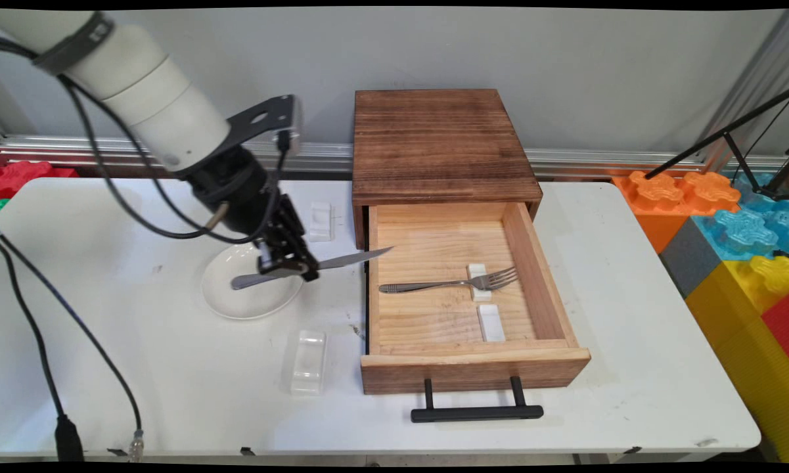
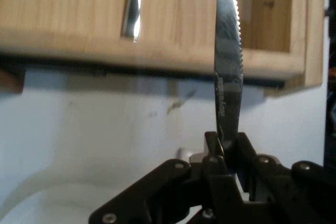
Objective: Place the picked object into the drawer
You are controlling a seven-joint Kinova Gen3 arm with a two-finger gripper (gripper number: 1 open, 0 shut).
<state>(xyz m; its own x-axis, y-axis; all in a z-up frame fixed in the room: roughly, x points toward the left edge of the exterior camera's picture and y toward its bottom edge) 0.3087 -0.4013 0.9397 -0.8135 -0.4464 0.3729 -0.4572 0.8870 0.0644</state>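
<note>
One knife (image 1: 315, 265) clamped in gripper (image 1: 288, 264); I am holding it above plate (image 1: 249, 289), blade tip crossing left wall of open drawer (image 1: 373, 276) (fork (image 1: 450, 283) lying inside).

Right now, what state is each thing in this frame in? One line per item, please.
Black two-finger gripper: shut on the knife, above the bowl's rim.
Steel table knife: held level in the air, tip over the drawer's left wall.
Light wooden drawer: pulled open.
Steel fork: lying flat inside the drawer, tines on a small white rest.
White round bowl: upright on the table, empty.
Dark wooden cabinet box: closed top, drawer out.
</note>
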